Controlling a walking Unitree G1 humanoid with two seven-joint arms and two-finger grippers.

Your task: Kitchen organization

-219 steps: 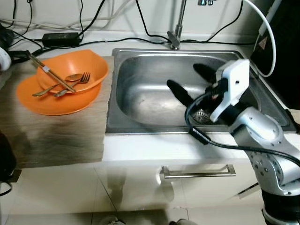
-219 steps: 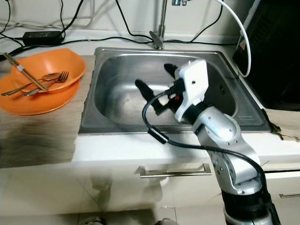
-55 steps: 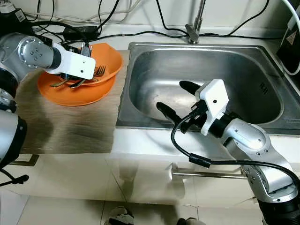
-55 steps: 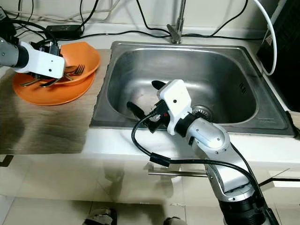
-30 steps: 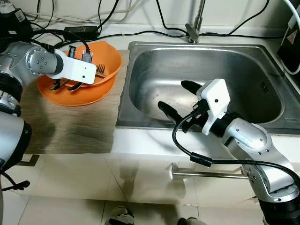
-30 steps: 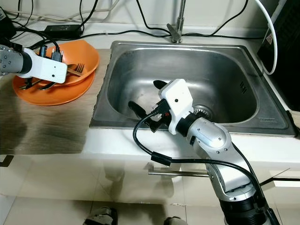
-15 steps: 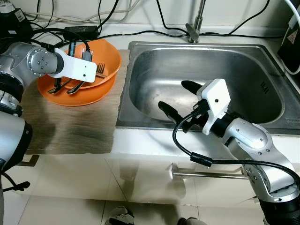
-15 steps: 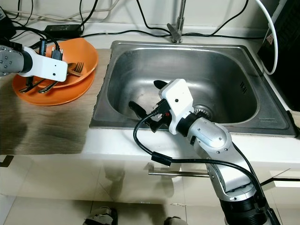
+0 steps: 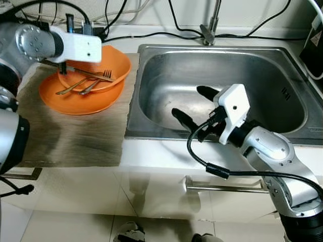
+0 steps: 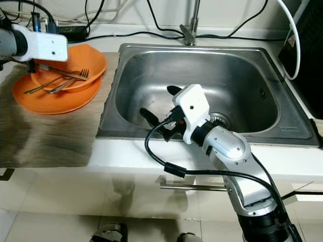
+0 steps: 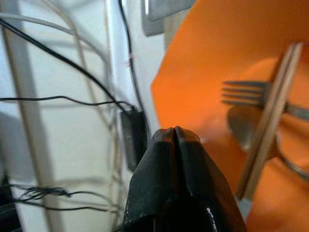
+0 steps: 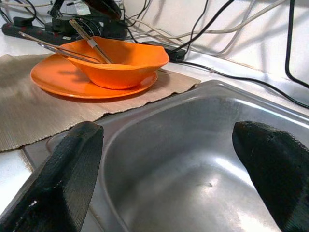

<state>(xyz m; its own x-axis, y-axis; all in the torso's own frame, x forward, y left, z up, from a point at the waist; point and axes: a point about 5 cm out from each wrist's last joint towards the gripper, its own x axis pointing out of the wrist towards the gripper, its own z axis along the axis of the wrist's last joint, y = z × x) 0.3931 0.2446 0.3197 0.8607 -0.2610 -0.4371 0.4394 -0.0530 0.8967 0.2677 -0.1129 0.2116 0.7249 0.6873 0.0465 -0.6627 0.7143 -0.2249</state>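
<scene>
Orange bowl (image 9: 96, 68) sits inside an orange plate (image 9: 75, 101) on a brown woven mat (image 9: 75, 133), on the bench (image 9: 151, 154) to the left of the sink (image 9: 222, 85). A pair of chopsticks (image 9: 81, 72) lies across the bowl, with a fork (image 9: 98, 80) and a spoon (image 9: 68, 89) leaning over its front rim so that their handles reach out above the plate. The fork's tines point toward the sink side of the bowl.

Raised above the far left edge of the bowl is the left end effector (image 11: 173, 140), carried on a white wrist housing; its two black fingers are pressed together and grip nothing. From its wrist view the fork tines, the spoon bowl and the chopsticks show just beyond the fingertips, with a black power adapter (image 11: 133, 137) and cables against the white wall behind.

Steel sink walls surround the right end effector (image 9: 194, 108), which hangs over the basin near its front edge with the fingers spread wide and nothing between them. A drain strainer (image 10: 218, 120) shows just behind its white housing. A tap (image 9: 209, 27) stands at the back rim of the sink, and black cables (image 9: 151, 35) trail along the bench behind bowl and sink. Below the bench front runs a metal drawer handle (image 9: 224, 189).
</scene>
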